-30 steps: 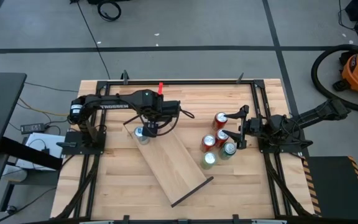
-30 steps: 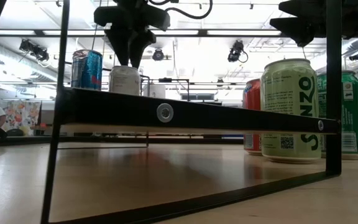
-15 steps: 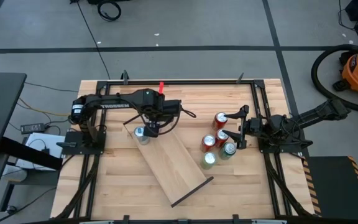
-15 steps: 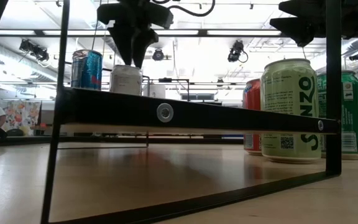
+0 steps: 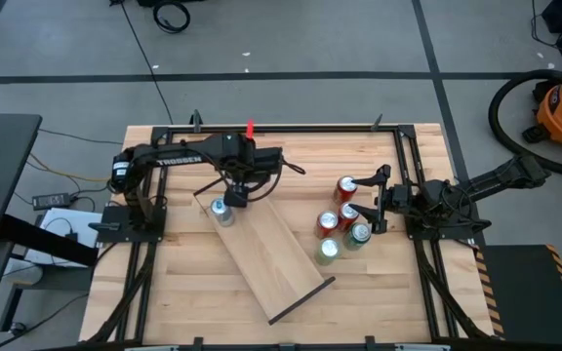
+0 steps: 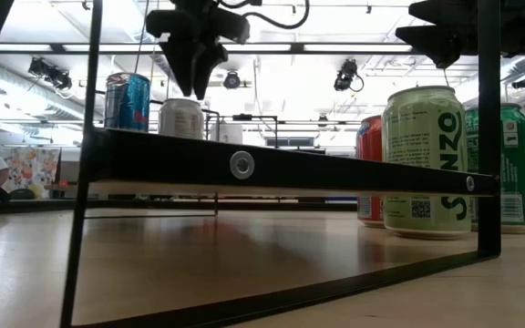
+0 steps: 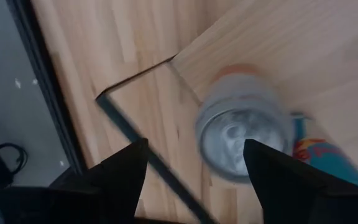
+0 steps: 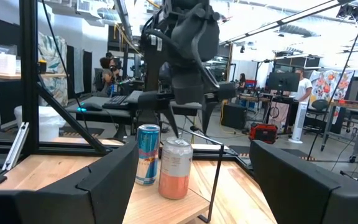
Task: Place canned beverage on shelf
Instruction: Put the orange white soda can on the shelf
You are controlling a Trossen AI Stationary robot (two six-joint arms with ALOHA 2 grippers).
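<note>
The shelf point(image 5: 276, 253), a pale wood plank with black rod ends, lies slantwise on the table. A pale orange-and-white can point(image 6: 182, 118) and a blue can point(image 6: 128, 102) stand upright on its far-left end, side by side. My left gripper point(image 6: 194, 77) hangs open just above the pale can, clear of it; the left wrist view looks down on the pale can's top point(image 7: 244, 134) between its fingers. My right gripper point(image 5: 377, 200) is open and empty, beside a cluster of cans point(image 5: 344, 219) on the table's right.
Several red and green cans stand on the tabletop at the right, a green one point(image 6: 424, 159) nearest the shelf's near end. The shelf's near-right stretch point(image 5: 291, 273) is bare. A black frame point(image 5: 398, 175) rims the table. People show in the room behind point(image 8: 300, 87).
My left gripper has risen from around the pale can's top and drifted slightly toward the table's far edge. The pale can stays upright on the shelf next to the blue can.
</note>
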